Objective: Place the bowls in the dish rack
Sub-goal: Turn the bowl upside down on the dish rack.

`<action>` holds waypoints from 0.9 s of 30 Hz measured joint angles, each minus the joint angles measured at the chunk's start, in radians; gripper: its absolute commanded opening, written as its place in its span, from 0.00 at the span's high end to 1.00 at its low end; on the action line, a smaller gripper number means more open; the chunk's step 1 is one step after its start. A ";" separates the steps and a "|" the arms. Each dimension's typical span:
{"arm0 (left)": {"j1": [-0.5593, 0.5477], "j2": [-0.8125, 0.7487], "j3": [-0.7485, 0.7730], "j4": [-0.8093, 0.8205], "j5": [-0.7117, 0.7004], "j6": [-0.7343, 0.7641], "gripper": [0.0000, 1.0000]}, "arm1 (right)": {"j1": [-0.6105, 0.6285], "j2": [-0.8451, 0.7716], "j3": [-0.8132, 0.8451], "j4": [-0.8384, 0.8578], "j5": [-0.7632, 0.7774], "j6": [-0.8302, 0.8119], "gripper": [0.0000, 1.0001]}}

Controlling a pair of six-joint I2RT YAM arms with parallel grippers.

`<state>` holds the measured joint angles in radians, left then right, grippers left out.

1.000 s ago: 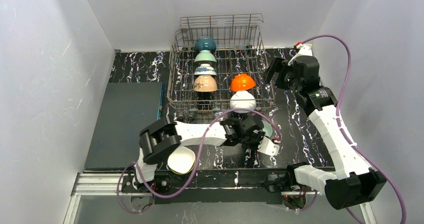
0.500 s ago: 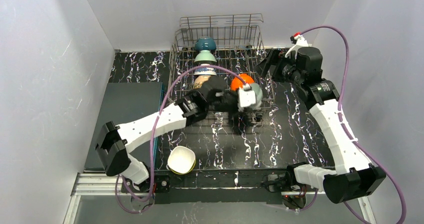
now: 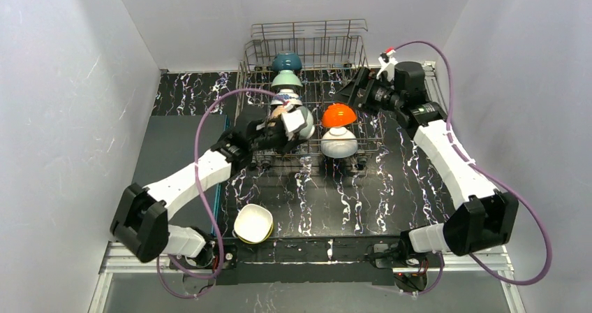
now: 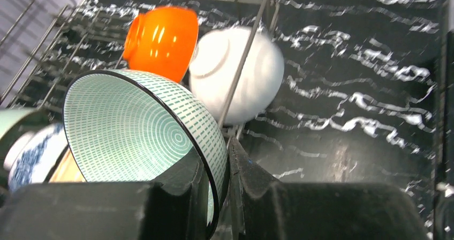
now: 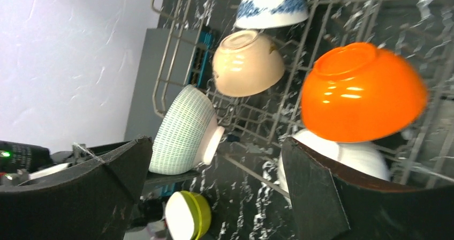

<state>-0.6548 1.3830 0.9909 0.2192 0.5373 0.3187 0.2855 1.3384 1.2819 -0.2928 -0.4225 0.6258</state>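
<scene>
My left gripper (image 3: 297,128) (image 4: 217,154) is shut on the rim of a mint bowl with green dashes (image 4: 139,127) (image 3: 308,126) (image 5: 184,130). It holds that bowl tilted on its side at the front of the dish rack's (image 3: 307,47) left row. That row holds teal (image 3: 286,61), mint (image 3: 286,80), blue-patterned (image 5: 270,4) and tan (image 5: 247,63) bowls. An orange bowl (image 3: 338,114) (image 4: 160,36) and a white bowl (image 3: 338,142) (image 4: 241,74) sit in the right row. A yellow-green bowl (image 3: 253,223) lies on the table. My right gripper (image 3: 359,89) (image 5: 214,143) hangs open above the rack's right side, empty.
A dark grey mat (image 3: 174,166) covers the table's left side. White walls close in on both sides and behind the rack. The black marbled tabletop (image 3: 391,187) stretches in front of the rack, with purple cables arching over both arms.
My left arm has swung from the table front up over the rack, then leftward to the left row, carrying the mint bowl. The right gripper has drifted left over the rack's edge.
</scene>
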 measured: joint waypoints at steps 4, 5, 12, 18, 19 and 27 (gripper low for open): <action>0.013 -0.113 -0.144 0.040 -0.067 0.069 1.00 | 0.065 0.071 -0.005 0.048 -0.044 0.037 0.01; 0.012 -0.129 -0.153 0.045 -0.079 0.081 1.00 | 0.087 0.085 -0.005 0.057 -0.052 0.042 0.01; 0.032 -0.184 -0.166 0.132 -0.161 0.124 1.00 | 0.227 0.154 0.000 0.183 -0.117 0.107 0.01; 0.056 -0.181 -0.166 0.140 -0.174 0.120 1.00 | 0.257 0.199 0.006 0.266 -0.139 0.166 0.01; 0.061 -0.180 -0.166 0.139 -0.176 0.119 1.00 | 0.259 0.206 0.006 0.274 -0.138 0.174 0.01; 0.077 -0.177 -0.173 0.140 -0.179 0.119 1.00 | 0.266 0.239 0.007 0.311 -0.152 0.219 0.01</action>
<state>-0.5781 1.2064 0.8177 0.3595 0.3580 0.4377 0.5514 1.5776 1.2888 0.0185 -0.5747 0.8452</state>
